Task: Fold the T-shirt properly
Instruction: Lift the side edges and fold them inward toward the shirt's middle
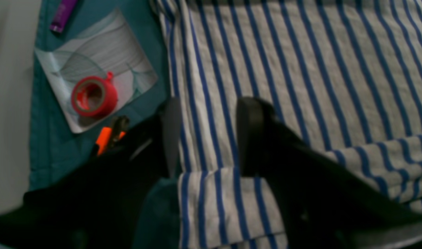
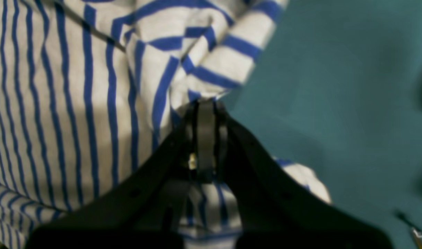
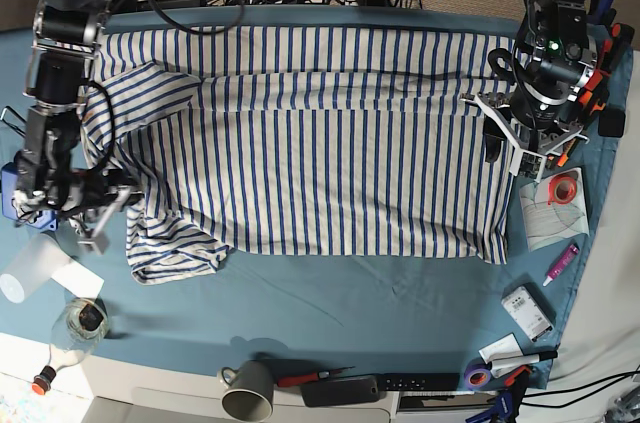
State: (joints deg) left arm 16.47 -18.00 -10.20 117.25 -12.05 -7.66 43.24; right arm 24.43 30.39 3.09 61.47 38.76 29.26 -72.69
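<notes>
White blue-striped cloth T-shirt point(image 3: 320, 143) spread flat on teal-covered tabletop point(image 3: 380, 303). Right hand point(image 2: 205, 103) clamped on sleeve fold; left hand point(image 1: 207, 135) apart over hem. Risk: thin pinch slips, sleeve bunches when lifted.

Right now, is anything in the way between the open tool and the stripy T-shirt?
No, nothing visible is in the way. The left tool hangs open right over the T-shirt's edge, with only bare striped cloth between its fingers. The red tape roll sits off to the side on a paper sheet, clear of the cloth.
</notes>
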